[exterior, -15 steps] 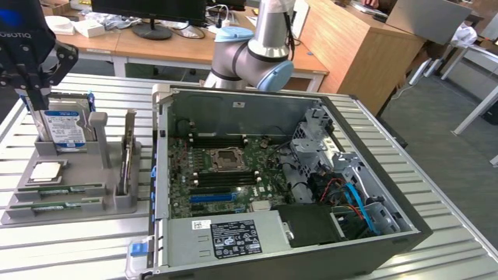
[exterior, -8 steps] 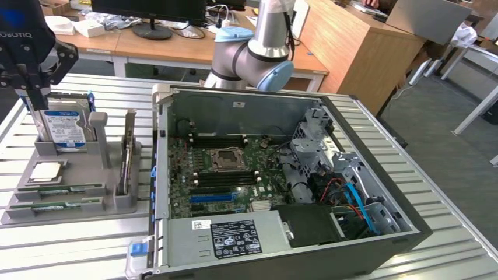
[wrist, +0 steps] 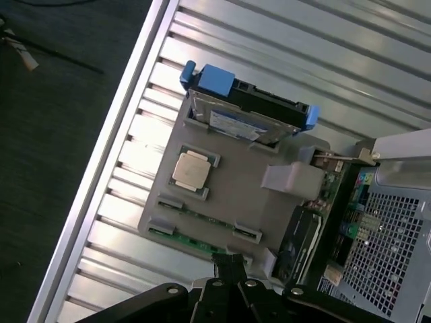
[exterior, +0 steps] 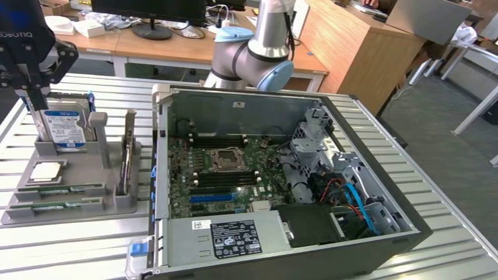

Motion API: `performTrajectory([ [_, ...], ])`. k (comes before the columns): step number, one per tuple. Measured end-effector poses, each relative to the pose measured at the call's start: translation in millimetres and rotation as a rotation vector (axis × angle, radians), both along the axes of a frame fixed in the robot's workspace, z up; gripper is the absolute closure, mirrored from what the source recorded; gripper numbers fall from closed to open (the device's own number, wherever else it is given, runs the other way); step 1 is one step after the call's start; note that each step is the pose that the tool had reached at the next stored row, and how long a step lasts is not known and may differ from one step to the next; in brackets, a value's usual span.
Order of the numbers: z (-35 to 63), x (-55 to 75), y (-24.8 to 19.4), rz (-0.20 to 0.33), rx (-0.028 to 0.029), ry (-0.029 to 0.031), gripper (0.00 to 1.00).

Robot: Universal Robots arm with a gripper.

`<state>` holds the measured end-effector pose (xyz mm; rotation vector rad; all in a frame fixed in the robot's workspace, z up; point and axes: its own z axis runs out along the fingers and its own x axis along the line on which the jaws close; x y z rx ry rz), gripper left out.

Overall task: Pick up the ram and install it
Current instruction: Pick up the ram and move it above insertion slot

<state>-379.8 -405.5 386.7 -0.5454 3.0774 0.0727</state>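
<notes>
Gripper [exterior: 35, 96] [wrist: 229, 261] hangs raised over the far end of a grey parts tray [exterior: 109, 204] [wrist: 242, 195], at the exterior view's left. Its dark fingers are drawn together to a narrow tip and carry nothing. In the exterior view the tip is just beside the upright hard drive [exterior: 66, 127] [wrist: 236, 118], which stands in the tray's rear slot between blue side rails.

The ram [exterior: 53, 206] [wrist: 192, 243] stands on its long edge in the tray's outermost slot, a thin green strip held by grey clips at both ends. A second ram stick [exterior: 60, 189] [wrist: 205, 217] stands parallel in the next slot, between the first and the square silver processor [exterior: 46, 170] [wrist: 190, 168], which sits in its own recess. Neither stick is touched by the gripper. In the wrist view the fingertips appear near one end of the outer strip.

A dark expansion card [exterior: 126, 154] [wrist: 300, 242] stands on edge in the tray on the side nearest the computer.

The tray rests on a slatted metal tabotop... tabletop [exterior: 62, 251] [wrist: 283, 40], just beside an open computer case [exterior: 233, 108] lying on its side. Inside it the green motherboard [exterior: 183, 175] shows a bare processor socket [exterior: 225, 157] with rows of long black memory slots [exterior: 225, 142] on either side of it. The arm [exterior: 260, 58] rises behind the case.
</notes>
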Motion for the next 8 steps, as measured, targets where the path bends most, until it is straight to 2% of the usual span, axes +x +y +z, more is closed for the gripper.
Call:
performTrajectory([
  [8,0.0,0.0,0.0,0.097,0.0000,0.0000,0.90],
])
